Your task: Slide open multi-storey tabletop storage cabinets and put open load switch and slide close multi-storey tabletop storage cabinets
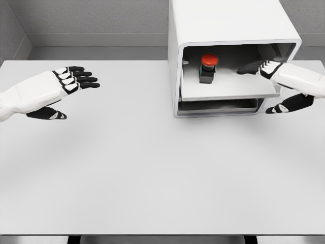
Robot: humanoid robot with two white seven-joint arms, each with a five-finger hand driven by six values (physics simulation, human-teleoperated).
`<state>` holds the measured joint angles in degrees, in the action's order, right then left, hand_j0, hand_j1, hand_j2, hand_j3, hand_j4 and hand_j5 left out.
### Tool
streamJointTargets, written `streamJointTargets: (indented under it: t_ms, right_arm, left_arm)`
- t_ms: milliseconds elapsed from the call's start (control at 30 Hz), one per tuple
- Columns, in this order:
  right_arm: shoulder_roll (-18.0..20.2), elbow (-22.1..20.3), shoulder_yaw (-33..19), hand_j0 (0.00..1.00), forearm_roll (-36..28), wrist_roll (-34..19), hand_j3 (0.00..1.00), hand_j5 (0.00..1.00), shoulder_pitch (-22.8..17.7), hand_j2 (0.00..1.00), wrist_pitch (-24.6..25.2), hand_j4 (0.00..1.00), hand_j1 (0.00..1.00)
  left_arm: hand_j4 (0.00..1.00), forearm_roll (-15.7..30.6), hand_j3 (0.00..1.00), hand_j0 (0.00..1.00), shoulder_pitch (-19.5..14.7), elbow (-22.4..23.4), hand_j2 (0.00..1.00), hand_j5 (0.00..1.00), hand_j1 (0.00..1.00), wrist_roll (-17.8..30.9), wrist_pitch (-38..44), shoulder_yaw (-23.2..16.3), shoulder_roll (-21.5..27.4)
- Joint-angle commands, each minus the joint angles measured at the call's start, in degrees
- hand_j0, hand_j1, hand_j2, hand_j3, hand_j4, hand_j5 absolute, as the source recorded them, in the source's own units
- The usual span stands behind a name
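i note a white cabinet [223, 23] with a dark grey interior and a pale grey drawer [231, 89]. inside it the switch [208, 68] shows a red cap on a black body. both hands, left [56, 89] and right [287, 81], are white with black fingers banded in white at the knuckles. the table [152, 168] is plain off-white, no pattern. the wall [91, 18] behind is speckled grey.
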<state>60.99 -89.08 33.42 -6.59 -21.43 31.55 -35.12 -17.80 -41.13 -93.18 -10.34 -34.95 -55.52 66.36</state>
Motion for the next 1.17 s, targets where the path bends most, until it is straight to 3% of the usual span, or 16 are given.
streamJointTargets:
  t_ms: [0,333,400,600,667,1133]
  right_arm:
    - [1.68,-0.66,0.06,1.00,-1.41,0.24,1.00,1.00,0.09,1.00,0.12,1.00,1.00]
    - [-0.87,0.75,2.00,1.00,-1.41,-0.11,1.00,1.00,1.23,1.00,0.12,1.00,1.00]
    - [0.54,-0.92,1.65,1.00,-1.23,0.16,1.00,1.00,1.23,1.00,0.12,1.00,1.00]
    - [12.58,-7.16,2.00,1.00,-0.88,2.62,1.00,1.00,-0.09,1.00,0.12,1.00,1.00]
    - [13.37,-7.34,2.00,1.00,-0.79,2.62,1.00,1.00,-2.02,1.00,0.12,1.00,1.00]
    - [14.16,-7.42,2.79,1.00,-0.79,2.62,1.00,1.00,-2.20,1.00,0.12,1.00,1.00]
  left_arm:
    - [1.00,0.39,1.00,1.00,0.00,0.02,1.00,1.00,1.00,-0.03,-0.05,0.06,-0.01]
    - [1.00,0.31,1.00,1.00,0.09,0.02,1.00,1.00,1.00,-0.03,-0.05,0.06,-0.80]
    - [1.00,0.31,1.00,1.00,0.18,0.02,1.00,1.00,1.00,-0.03,-0.05,-0.03,-0.80]
    - [1.00,0.31,1.00,1.00,0.18,0.19,1.00,1.00,1.00,-0.03,-0.05,-0.03,-0.80]
    - [1.00,0.31,1.00,1.00,0.18,0.28,1.00,1.00,1.00,-0.03,-0.05,-0.11,-0.80]
    - [1.00,0.31,1.00,1.00,1.41,0.28,1.00,1.00,1.00,-0.03,-0.05,-0.03,-0.80]
